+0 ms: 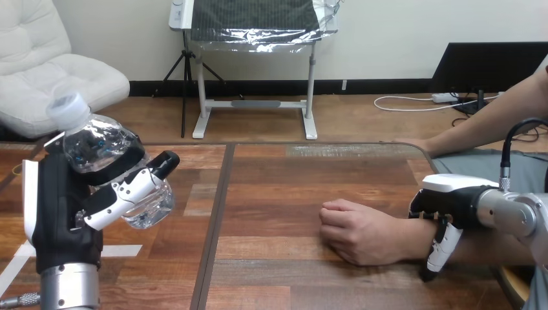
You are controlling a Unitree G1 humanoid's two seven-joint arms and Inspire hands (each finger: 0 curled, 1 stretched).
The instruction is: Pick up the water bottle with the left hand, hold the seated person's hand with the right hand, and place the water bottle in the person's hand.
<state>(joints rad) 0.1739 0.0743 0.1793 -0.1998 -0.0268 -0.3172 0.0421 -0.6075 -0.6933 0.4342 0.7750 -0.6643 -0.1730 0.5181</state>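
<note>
Across wooden table (pixel 278 187), water bottle (pixel 103 145), person's hand (pixel 358 232)

Bright, even light glints off the water bottle (pixel 100 143), with soft shadow under the person's hand (pixel 357 232).

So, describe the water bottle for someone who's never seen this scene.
Start at the wooden table, left side. Above it, the robot's left hand grips a tilted water bottle. It is clear plastic with a white cap, unlike the person's hand at right.

No text, label or number can be read anywhere (the water bottle (pixel 103 143) included).
</note>
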